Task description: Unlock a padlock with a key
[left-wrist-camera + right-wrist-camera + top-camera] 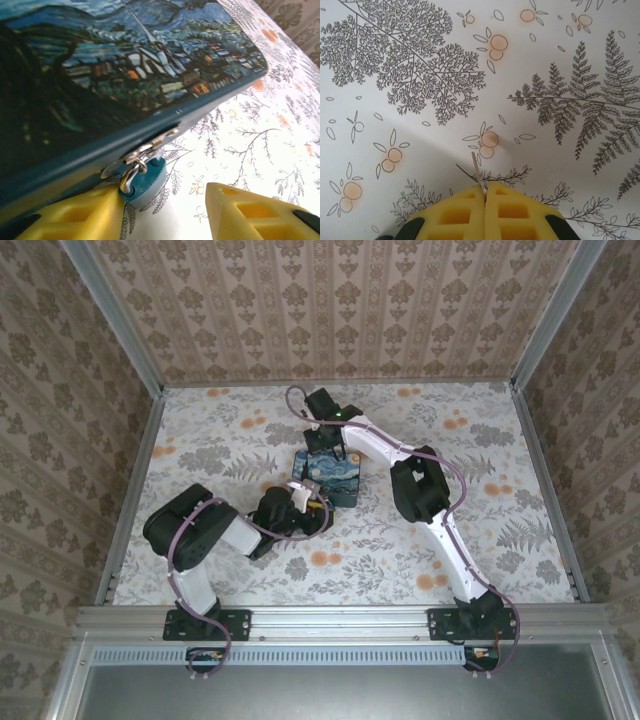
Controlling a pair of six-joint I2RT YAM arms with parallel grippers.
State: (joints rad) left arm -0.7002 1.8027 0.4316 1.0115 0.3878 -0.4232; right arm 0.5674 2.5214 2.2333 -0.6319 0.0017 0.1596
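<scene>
Padlock (144,181) hangs inside released left hand (164,197), touching one finger; right hand (485,192) clenched on key (476,172).

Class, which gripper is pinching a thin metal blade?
The right gripper, shut on the key; the left gripper stands open beside the padlock.

Under my right gripper (485,192): table cover (520,75), white, printed with grey ferns (590,110) and small orange blossoms (490,140). Faint soft shadow on it just ahead of the tip. The same print runs out to the right of my left gripper (164,197), in bright glare. Beyond that, a strip of wallpaper (300,20). Enclosure around both tools: back wall (330,310), left wall (50,390), right wall (600,390), all tan damask-and-stripe paper. Aluminium posts (110,310) in the far corners. Aluminium rail (340,618) along the near edge of the table, grey panel (340,695) past it. Light is even and diffuse.
</scene>
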